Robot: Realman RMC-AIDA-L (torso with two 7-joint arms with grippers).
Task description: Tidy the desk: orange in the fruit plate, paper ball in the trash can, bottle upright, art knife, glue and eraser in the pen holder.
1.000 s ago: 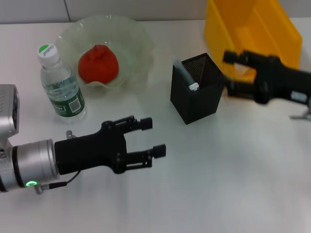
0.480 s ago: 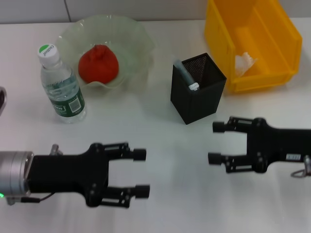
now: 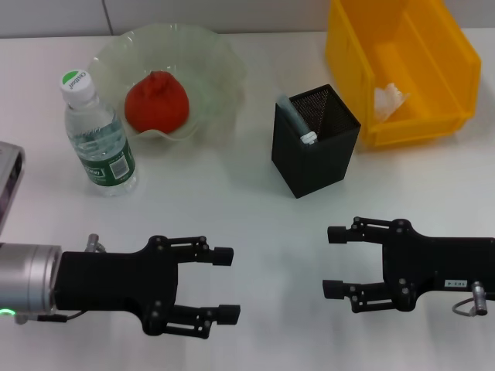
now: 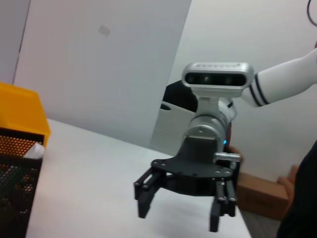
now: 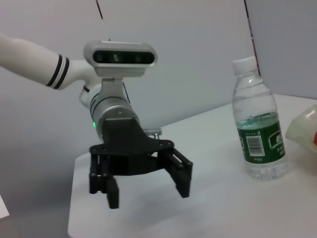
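Up top, puckered red-orange orange (image 3: 157, 101) nestled in wavy pale-green glass fruit plate (image 3: 209, 58); clear bottle (image 3: 97, 139) upright beside it — crumpled paper ball (image 3: 389, 99) inside glossy yellow trash can (image 3: 346, 46). Nearer, black mesh pen holder (image 3: 317, 158) on white worktop (image 3: 271, 232); left gripper (image 3: 223, 284) and right gripper (image 3: 334, 261) low over it, fingers spread, gripping nothing.

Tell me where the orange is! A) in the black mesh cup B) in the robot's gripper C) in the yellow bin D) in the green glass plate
D: the orange sits inside the wavy green fruit plate, next to the upright bottle.
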